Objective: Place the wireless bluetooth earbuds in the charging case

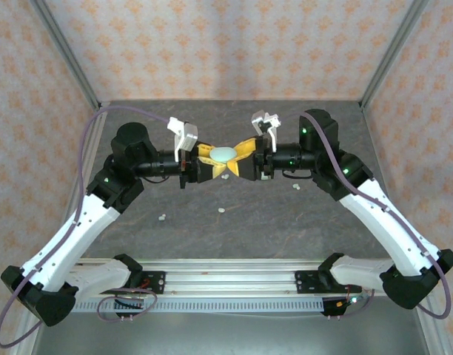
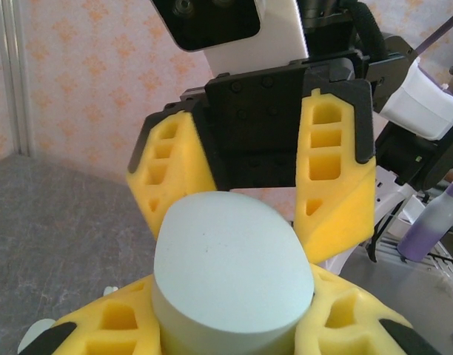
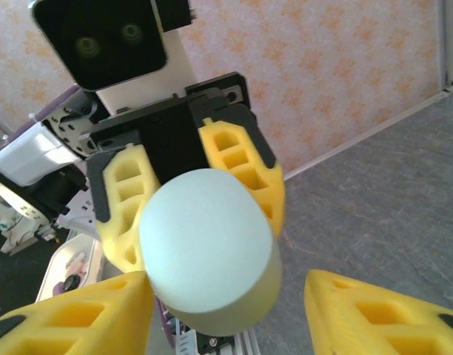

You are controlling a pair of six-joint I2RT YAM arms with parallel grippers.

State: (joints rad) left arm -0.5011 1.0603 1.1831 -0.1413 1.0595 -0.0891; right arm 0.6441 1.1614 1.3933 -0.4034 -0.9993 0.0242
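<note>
The mint oval charging case (image 1: 224, 154) hangs above the table's middle between both arms. My left gripper (image 1: 204, 163) is shut on it; in the left wrist view its yellow fingers (image 2: 115, 318) press the case (image 2: 230, 259) from both sides. My right gripper (image 1: 245, 157) faces it from the right and stands open around the case's other end (image 3: 204, 244), with a clear gap beside one finger (image 3: 382, 310). The case shows a smooth closed face. Tiny whitish earbuds lie on the grey table: at the left (image 1: 161, 217), in the middle (image 1: 220, 210) and at the right (image 1: 296, 186).
An aluminium rail (image 1: 226, 281) runs along the near edge between the arm bases. Patterned walls and frame posts (image 1: 67, 55) close in the back and sides. A purple bottle (image 2: 434, 222) stands beyond the table edge.
</note>
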